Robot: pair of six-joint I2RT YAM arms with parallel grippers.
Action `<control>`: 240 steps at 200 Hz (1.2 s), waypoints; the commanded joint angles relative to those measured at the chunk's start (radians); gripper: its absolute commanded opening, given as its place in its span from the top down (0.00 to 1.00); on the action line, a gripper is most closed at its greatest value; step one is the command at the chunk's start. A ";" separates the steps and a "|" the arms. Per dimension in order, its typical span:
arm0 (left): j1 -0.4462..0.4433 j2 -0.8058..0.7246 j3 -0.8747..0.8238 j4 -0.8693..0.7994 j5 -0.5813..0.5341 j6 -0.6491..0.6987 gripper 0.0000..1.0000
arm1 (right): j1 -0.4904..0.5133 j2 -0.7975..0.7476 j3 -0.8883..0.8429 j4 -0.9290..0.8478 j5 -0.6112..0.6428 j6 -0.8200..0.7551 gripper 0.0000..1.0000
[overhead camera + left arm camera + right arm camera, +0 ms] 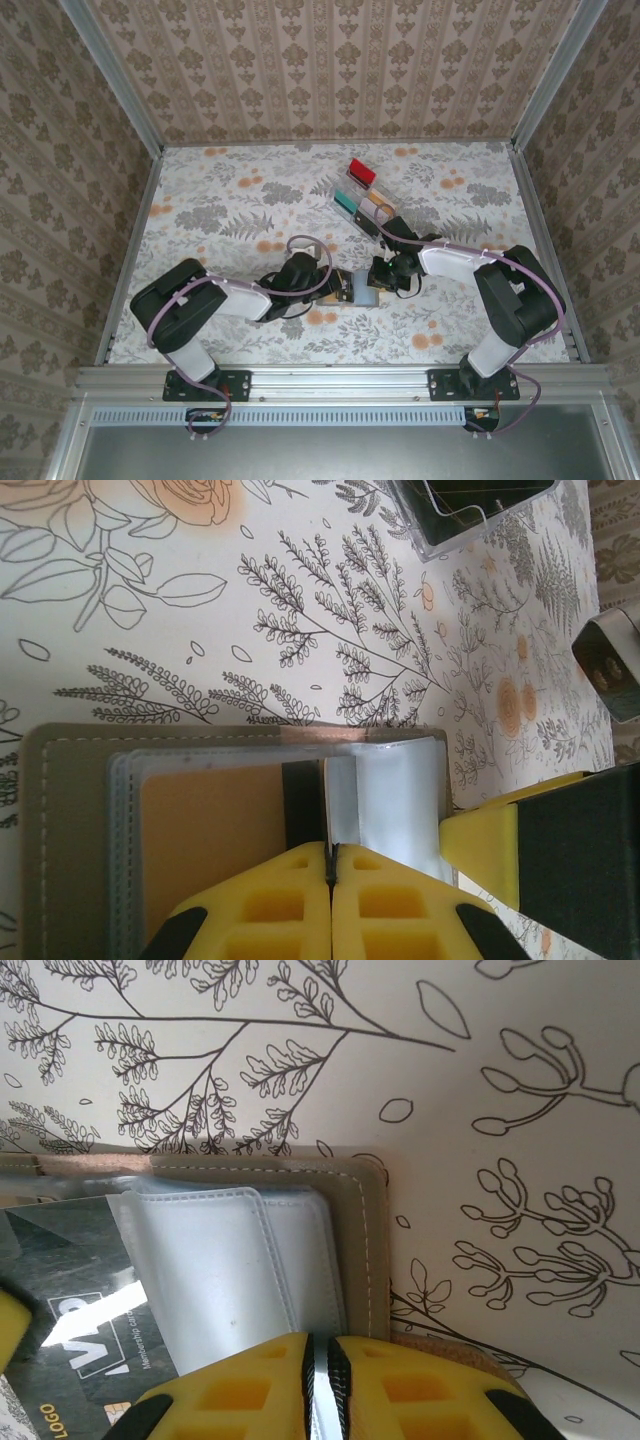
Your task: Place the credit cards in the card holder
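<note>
Floral-print table; both arms reach to its middle, close to the near edge.

Rack, clear plastic, sits near the middle of the table's far half, a short way beyond the work. Red card, teal card and beige card stand in it.

Holder lies open between the two grippers, clear sleeves up.

Left gripper: pads pressed together on a thin sleeve leaf at the holder's middle.

Right gripper: pads narrow, near the holder's stitched corner, with a pale sliver between them. Sleeve or card edge, cannot tell.

Dark card, printed VIP, lies against the sleeves. Seated in a pocket or not, cannot tell.

Step, as I read it: open a pocket and feed a card in. To do it well:
- Left lifts the leaf just enough to gape the mouth, without dragging the holder.
- Right squares the card to the mouth, enters one corner first, then slides it flat.
- Let go only once the edge is past the lip.

Risk: thin plastic buckles, or the holder skates on the cloth.
</note>
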 commanded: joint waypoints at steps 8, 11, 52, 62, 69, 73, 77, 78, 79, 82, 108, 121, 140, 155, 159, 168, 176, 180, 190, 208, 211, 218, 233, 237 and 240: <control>-0.011 0.019 -0.014 0.019 0.007 -0.015 0.94 | 0.007 0.072 -0.020 -0.008 0.035 0.004 0.82; -0.010 0.019 -0.017 0.022 0.006 -0.020 0.94 | 0.007 0.073 -0.020 -0.008 0.036 0.004 0.82; -0.008 0.009 -0.020 0.011 0.017 -0.009 0.92 | 0.007 0.060 -0.011 -0.012 0.028 0.005 0.82; -0.003 -0.009 -0.029 -0.007 0.001 -0.001 0.92 | 0.007 0.055 -0.006 -0.016 0.030 0.005 0.81; 0.000 -0.022 -0.035 -0.016 -0.009 0.006 0.92 | 0.007 0.053 -0.005 -0.018 0.031 0.003 0.81; 0.001 -0.028 -0.038 -0.020 -0.013 0.009 0.92 | 0.007 0.053 -0.004 -0.018 0.031 0.003 0.81; 0.003 -0.032 -0.040 -0.025 -0.016 0.012 0.91 | 0.007 0.053 -0.003 -0.018 0.030 0.003 0.81; 0.004 -0.034 -0.040 -0.025 -0.017 0.013 0.91 | 0.007 0.054 -0.003 -0.018 0.030 0.003 0.81; 0.004 -0.035 -0.041 -0.027 -0.017 0.014 0.91 | 0.007 0.055 -0.003 -0.017 0.030 0.003 0.81; 0.005 -0.038 -0.040 -0.027 -0.017 0.018 0.91 | 0.006 0.056 -0.002 -0.017 0.029 0.002 0.81; 0.004 -0.053 -0.045 -0.061 -0.038 0.034 0.91 | 0.007 0.070 -0.001 -0.015 0.021 0.000 0.81; 0.003 -0.044 -0.046 -0.043 -0.040 0.031 0.91 | 0.007 0.072 -0.005 -0.008 0.017 0.003 0.81; 0.002 -0.019 -0.022 -0.033 -0.025 0.037 0.91 | 0.007 0.073 -0.005 -0.006 0.018 0.003 0.81; -0.004 0.001 -0.006 -0.032 -0.025 0.040 0.91 | 0.007 0.073 -0.006 -0.006 0.018 0.004 0.81; -0.006 0.004 -0.001 -0.031 -0.024 0.041 0.91 | 0.007 0.074 -0.006 -0.006 0.019 0.003 0.81; -0.008 0.017 0.005 -0.022 -0.017 0.039 0.91 | 0.007 0.074 -0.006 -0.005 0.019 0.005 0.81; -0.010 0.026 0.006 -0.010 -0.008 0.035 0.91 | 0.007 0.076 -0.008 -0.003 0.019 0.005 0.81; -0.010 0.029 0.006 -0.003 -0.005 0.031 0.91 | 0.007 0.076 -0.008 -0.002 0.019 0.005 0.81; -0.013 0.033 0.000 0.013 0.000 0.022 0.91 | 0.007 0.077 -0.008 -0.001 0.019 0.005 0.81; -0.014 0.032 -0.016 0.034 0.005 0.010 0.90 | 0.007 0.078 -0.008 -0.001 0.018 0.006 0.81; -0.014 0.032 -0.018 0.036 0.004 0.010 0.90 | 0.007 0.078 -0.008 0.000 0.018 0.006 0.81; -0.014 0.030 -0.022 0.041 0.007 0.006 0.90 | 0.007 0.078 -0.008 0.000 0.017 0.005 0.81; -0.016 0.029 -0.025 0.047 0.013 -0.001 0.90 | 0.007 0.078 -0.007 0.000 0.018 0.005 0.81; -0.018 0.031 -0.025 0.048 0.013 -0.004 0.90 | 0.007 0.078 -0.006 -0.001 0.017 0.005 0.81; -0.019 0.031 -0.025 0.048 0.015 -0.005 0.90 | 0.007 0.078 -0.006 -0.002 0.018 0.005 0.81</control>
